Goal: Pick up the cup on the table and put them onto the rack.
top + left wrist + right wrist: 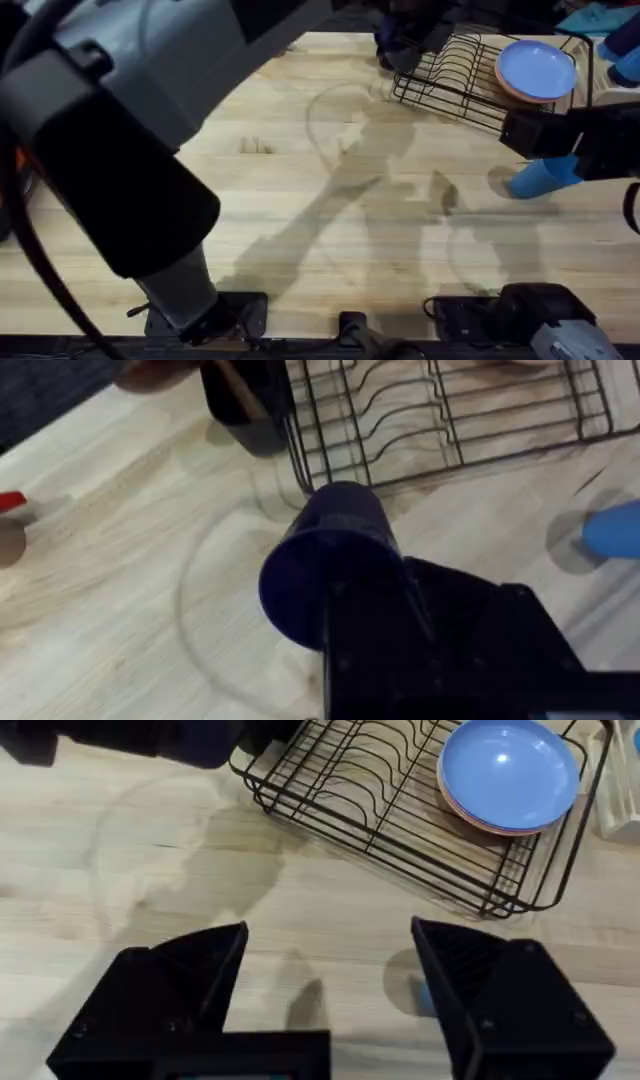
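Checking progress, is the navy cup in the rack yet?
No. The left gripper holds the navy cup sideways above the table, just short of the rack.

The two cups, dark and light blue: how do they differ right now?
The navy cup is held in the left end effector, lifted beside the rack; the sky blue cup is on the table, with no end effector closed on it. The navy cup is near the rack's corner; the sky blue cup sits off its front side, near the open right end effector. Both are plain, similar-sized cups.
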`<state>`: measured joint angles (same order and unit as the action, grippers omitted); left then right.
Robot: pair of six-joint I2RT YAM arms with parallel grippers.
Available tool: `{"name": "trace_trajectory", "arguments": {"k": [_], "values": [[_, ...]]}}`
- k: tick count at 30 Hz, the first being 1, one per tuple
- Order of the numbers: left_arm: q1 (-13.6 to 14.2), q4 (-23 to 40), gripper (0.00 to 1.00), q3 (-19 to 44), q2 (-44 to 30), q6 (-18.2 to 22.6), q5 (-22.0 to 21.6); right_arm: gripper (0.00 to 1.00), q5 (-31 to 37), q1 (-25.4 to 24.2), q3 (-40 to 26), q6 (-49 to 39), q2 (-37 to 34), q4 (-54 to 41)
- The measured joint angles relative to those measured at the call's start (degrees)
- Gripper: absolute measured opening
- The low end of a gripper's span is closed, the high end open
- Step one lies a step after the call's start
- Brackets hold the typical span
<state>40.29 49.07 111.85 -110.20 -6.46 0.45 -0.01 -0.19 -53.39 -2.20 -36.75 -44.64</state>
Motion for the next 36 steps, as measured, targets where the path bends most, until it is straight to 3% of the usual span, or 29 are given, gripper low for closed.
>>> {"name": "trace_trajectory", "arguments": {"k": [23,36], "values": [[0.0,-17.5,0.04,0.5,-7.6,0.5,0.1,0.993,0.0,0.0,0.0,0.0,0.0,-0.8],[0.0,-21.7,0.041,0.6,-12.8,0.7,0.2,0.993,0.0,0.0,0.0,0.0,0.0,-0.9]]}}
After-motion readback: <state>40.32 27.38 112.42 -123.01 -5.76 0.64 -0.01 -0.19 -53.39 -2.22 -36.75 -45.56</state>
